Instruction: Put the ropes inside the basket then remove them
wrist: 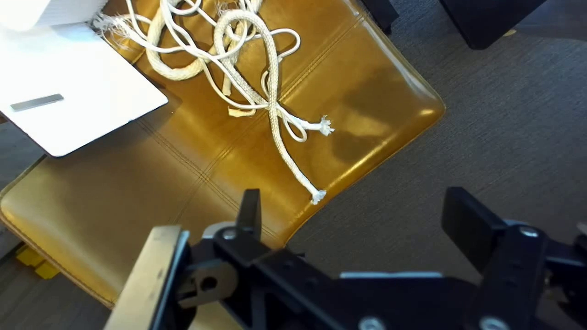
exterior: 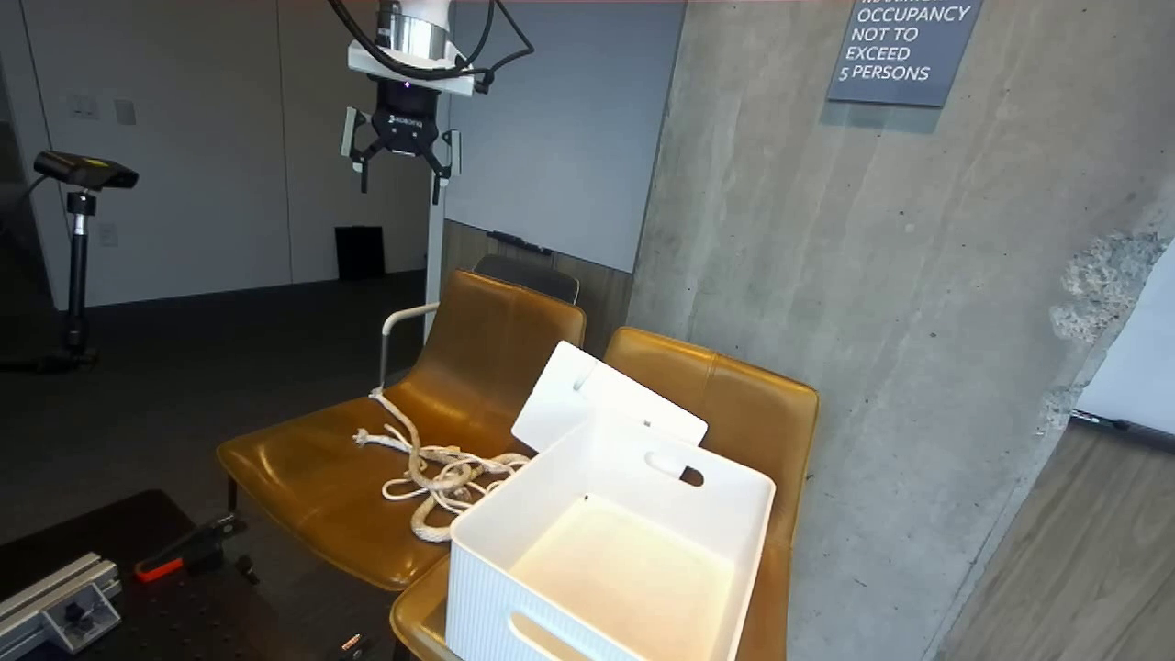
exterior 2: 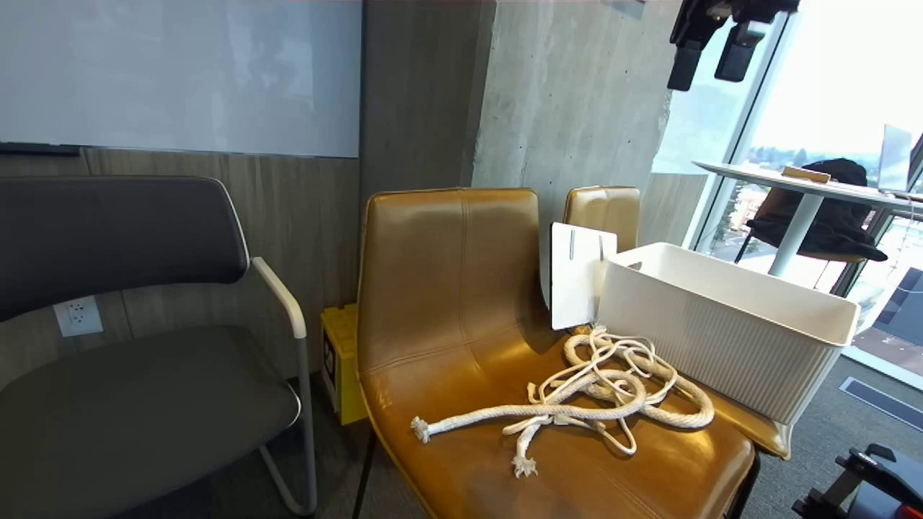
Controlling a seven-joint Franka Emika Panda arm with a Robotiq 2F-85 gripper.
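Ropes [exterior 2: 577, 412] lie tangled on a chair [exterior 2: 454, 288] beside the basket [exterior 2: 721, 339], one end [wrist: 318, 197] near the seat edge; the gripper [exterior: 400, 191] hangs, jaws apart

In exterior view I look down into near basket [exterior: 633, 560]. In exterior view, flatter angle, I face near ropes [exterior 2: 591, 413], basket right. Wrist view: steeply down past fingers [wrist: 472, 224]. All three share ropes.

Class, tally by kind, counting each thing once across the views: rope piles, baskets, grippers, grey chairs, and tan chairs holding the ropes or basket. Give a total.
Rope pile: 1
Basket: 1
Gripper: 1
Grey chair: 1
Tan chairs: 2
Total: 6
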